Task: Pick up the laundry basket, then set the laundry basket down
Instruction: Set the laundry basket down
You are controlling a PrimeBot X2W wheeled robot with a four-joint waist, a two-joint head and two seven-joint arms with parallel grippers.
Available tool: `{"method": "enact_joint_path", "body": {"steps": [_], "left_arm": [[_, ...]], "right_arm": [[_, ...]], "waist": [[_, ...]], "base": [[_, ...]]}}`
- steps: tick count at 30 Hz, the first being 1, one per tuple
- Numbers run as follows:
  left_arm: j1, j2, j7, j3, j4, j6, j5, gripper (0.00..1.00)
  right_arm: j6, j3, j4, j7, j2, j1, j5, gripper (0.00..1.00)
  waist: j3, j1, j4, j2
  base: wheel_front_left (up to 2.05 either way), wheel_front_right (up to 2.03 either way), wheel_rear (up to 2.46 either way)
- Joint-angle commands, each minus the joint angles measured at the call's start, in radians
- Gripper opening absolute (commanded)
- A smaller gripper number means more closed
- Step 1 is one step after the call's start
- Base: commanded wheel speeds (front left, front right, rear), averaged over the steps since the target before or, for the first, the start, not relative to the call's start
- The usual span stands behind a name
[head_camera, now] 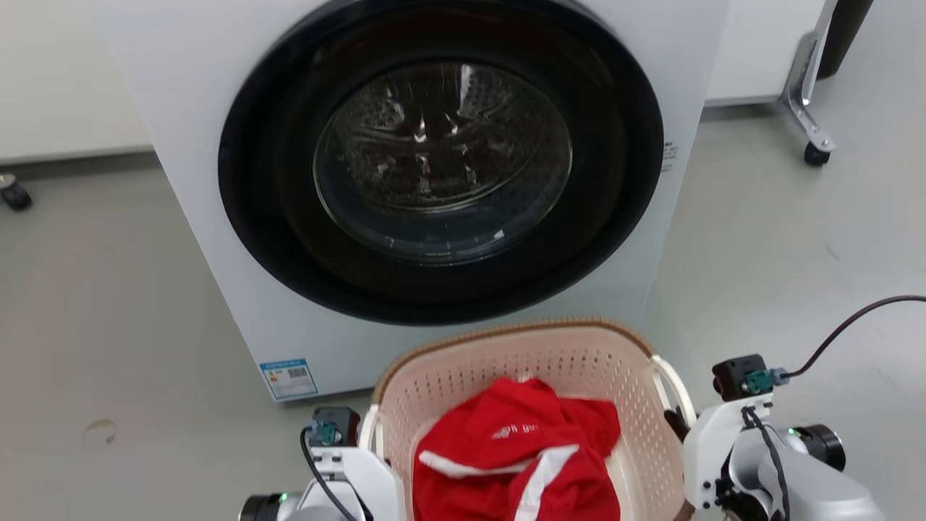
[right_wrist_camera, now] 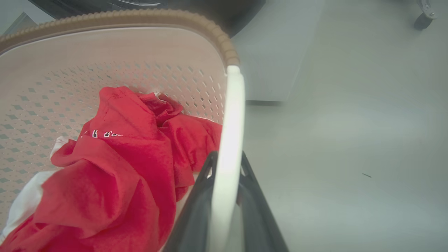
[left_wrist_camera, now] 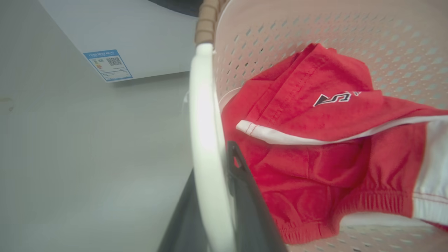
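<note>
The laundry basket (head_camera: 463,362), pale pink with a brown woven-look rim, sits right in front of me and holds red and white clothes (head_camera: 517,449). My left gripper (left_wrist_camera: 211,161) is shut on the basket's white left handle (left_wrist_camera: 204,122), with a dark finger (left_wrist_camera: 245,199) inside the basket and the other outside. My right gripper (right_wrist_camera: 227,157) is shut on the white right handle (right_wrist_camera: 231,115) the same way, its fingers (right_wrist_camera: 196,210) straddling it. In the head view both wrists flank the basket, and the right gripper (head_camera: 676,423) shows dark at the right handle. Whether the basket touches the floor I cannot tell.
A white front-loading washer (head_camera: 217,239) with a dark round door (head_camera: 441,159) stands close behind the basket. Grey floor (head_camera: 94,325) spreads to both sides. A wheeled metal stand leg (head_camera: 810,116) is at the far right, and a caster (head_camera: 14,194) at the far left.
</note>
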State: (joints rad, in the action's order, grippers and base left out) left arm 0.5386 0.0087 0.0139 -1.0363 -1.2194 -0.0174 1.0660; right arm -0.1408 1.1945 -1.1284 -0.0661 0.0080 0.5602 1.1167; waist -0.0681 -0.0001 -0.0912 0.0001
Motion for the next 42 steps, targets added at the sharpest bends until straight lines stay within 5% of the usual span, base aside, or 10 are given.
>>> {"method": "enact_joint_path", "body": {"steps": [1,15,25,42], "left_arm": [[0.056,0.041,0.020,0.006,-0.010,0.002,-0.010,0.00],[0.275,0.054,0.206,0.013,-0.050,0.056,-0.052,0.00],[0.435,0.067,0.245,0.027,-0.056,0.093,-0.090,0.00],[0.531,0.131,0.248,0.170,0.107,0.206,-0.260,0.00]], "right_arm": [[0.010,-0.002,-0.013,-0.047,-0.058,0.067,0.006,0.00],[0.010,-0.025,-0.004,-0.194,-0.058,0.228,-0.019,0.00],[0.010,-0.226,0.083,-0.195,-0.088,0.346,-0.208,0.00],[0.010,-0.490,0.205,-0.196,-0.076,0.368,-0.490,0.00]], "waist": [[0.045,0.0001,-0.001,-0.0001],[0.466,0.0001,-0.014,-0.0001],[0.772,0.0001,-0.026,-0.0001],[1.012,0.0001,-0.003,-0.0001]], "base": [[0.00,0.00,0.00],[0.00,0.00,0.00],[0.00,0.00,0.00],[0.00,0.00,0.00]]}}
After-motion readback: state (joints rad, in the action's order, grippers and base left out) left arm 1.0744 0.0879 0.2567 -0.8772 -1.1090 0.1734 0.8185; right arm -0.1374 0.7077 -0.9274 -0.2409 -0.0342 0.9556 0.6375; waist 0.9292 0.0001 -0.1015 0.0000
